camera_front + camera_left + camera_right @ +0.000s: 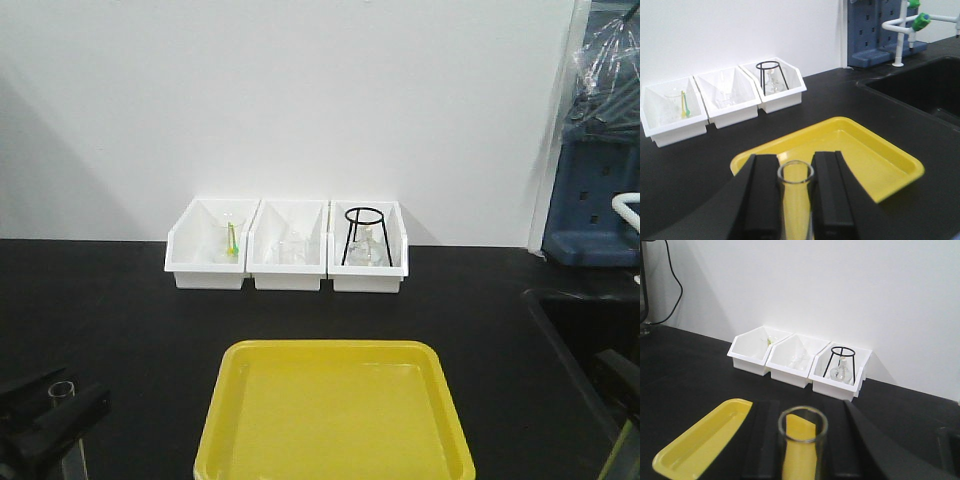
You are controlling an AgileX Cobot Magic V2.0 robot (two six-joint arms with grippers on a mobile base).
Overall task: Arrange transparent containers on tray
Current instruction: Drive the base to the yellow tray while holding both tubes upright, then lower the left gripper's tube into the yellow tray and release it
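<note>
The yellow tray [335, 415] lies empty at the front middle of the black bench; it also shows in the left wrist view [865, 150] and the right wrist view [700, 440]. My left gripper [795, 176] is shut on a narrow clear glass tube [795, 172], held upright just left of the tray [62, 390]. A wider clear glass tube [802, 425] stands between the fingers of my right gripper [802, 437], which is shut on it to the right of the tray. Only a dark edge of that right gripper [618, 395] shows in the front view.
Three white bins stand in a row against the wall: the left bin [208, 245] holds a beaker with a green stick, the middle bin [288, 248] clear glassware, the right bin [368, 248] a black wire stand and a round flask. A sink [585, 320] and a blue rack [600, 200] lie at the right.
</note>
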